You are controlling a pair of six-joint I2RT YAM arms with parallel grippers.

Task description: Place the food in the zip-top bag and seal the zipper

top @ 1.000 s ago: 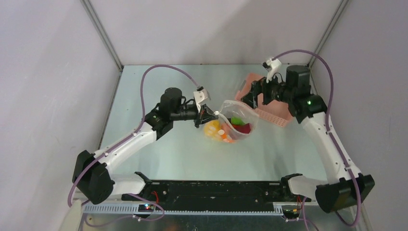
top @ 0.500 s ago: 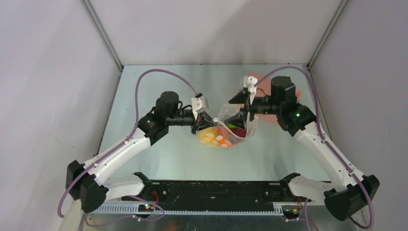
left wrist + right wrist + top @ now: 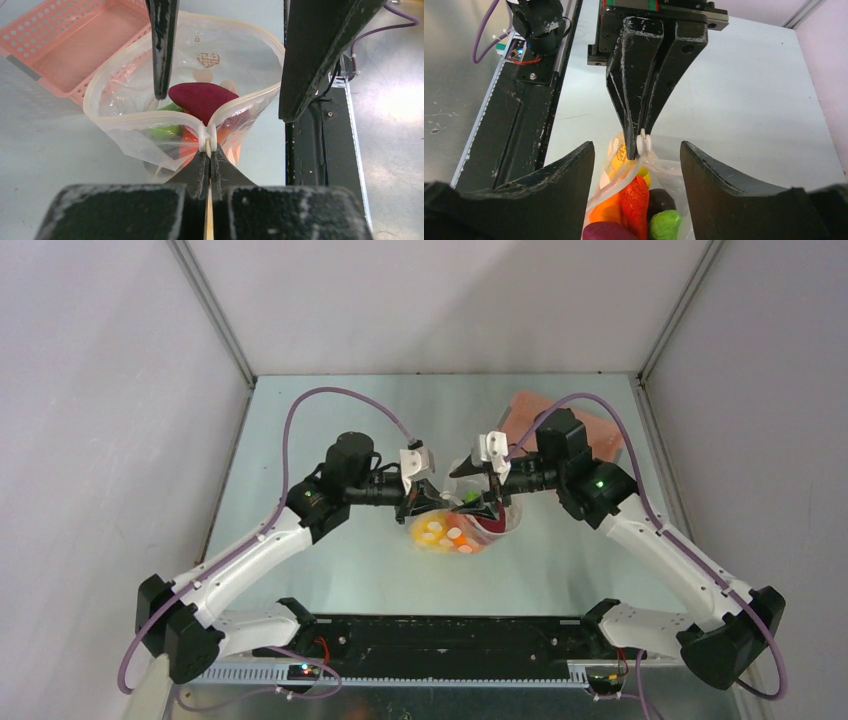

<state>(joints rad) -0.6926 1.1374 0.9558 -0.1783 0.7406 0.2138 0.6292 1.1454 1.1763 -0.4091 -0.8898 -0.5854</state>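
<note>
The zip-top bag [image 3: 468,528] lies mid-table with the food inside: yellow, orange, green and dark red pieces. My left gripper [image 3: 438,500] is shut on the end of the zipper [image 3: 150,119], pinching the white strip at its tips [image 3: 209,152]. The bag mouth gapes open, with a dark red piece [image 3: 200,97] and a green piece [image 3: 162,131] showing inside. My right gripper [image 3: 478,490] is open, its fingers [image 3: 162,45] straddling the bag mouth from the far side. In the right wrist view its jaws [image 3: 636,150] stand either side of the pinched zipper end, above an orange-red piece [image 3: 636,200].
The pink lattice basket [image 3: 592,424] stands at the back right behind the right arm, and shows empty in the left wrist view [image 3: 65,50]. The black base rail [image 3: 450,630] runs along the near edge.
My right gripper has left the basket and swung left to the bag mouth, now straddling it. My left gripper kept its grip and the bag shifted slightly left and nearer.
</note>
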